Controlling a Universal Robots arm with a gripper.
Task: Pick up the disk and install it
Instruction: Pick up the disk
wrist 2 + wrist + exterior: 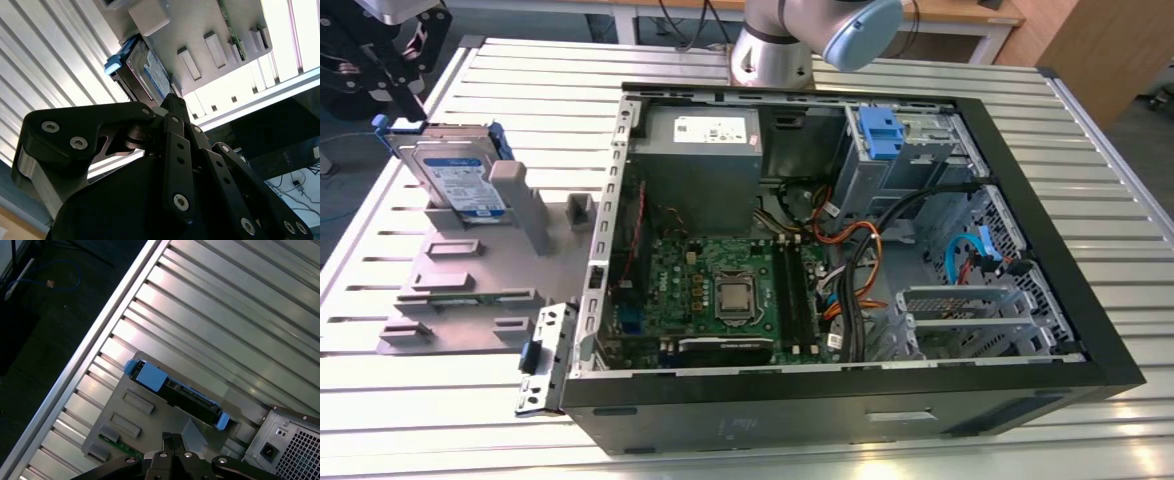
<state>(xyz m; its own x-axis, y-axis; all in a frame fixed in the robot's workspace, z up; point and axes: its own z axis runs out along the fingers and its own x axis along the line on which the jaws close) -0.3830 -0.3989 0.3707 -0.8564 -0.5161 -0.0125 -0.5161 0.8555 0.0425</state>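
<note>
At the upper left of the exterior view the gripper point(400, 95) hangs just above the disk point(460, 180). Its fingertips look drawn close together, with nothing between them. The disk stands on edge in a slot of the grey stand point(454, 270), label facing outward and its blue frame showing along the top edge. In the first wrist view the gripper point(172, 440) sits over the stand point(130, 415), near the disk point(175, 390) but not lined up over it. In the second wrist view the gripper point(172, 100) points at the disk point(150, 70).

The step in hand looks like the approach for the pick. As I judge it, a good grip needs the fingers spread wider than the disk is thick, centred along its top edge, and closed on the two flat faces rather than the blue end tabs. The lift should go straight up out of the slot, keeping off the grey post point(514, 195) just beside it.

To the right lies the open computer case point(1107, 370), with the power supply point(700, 150) at the back and the drive bay point(921, 150) at the upper right.
</note>
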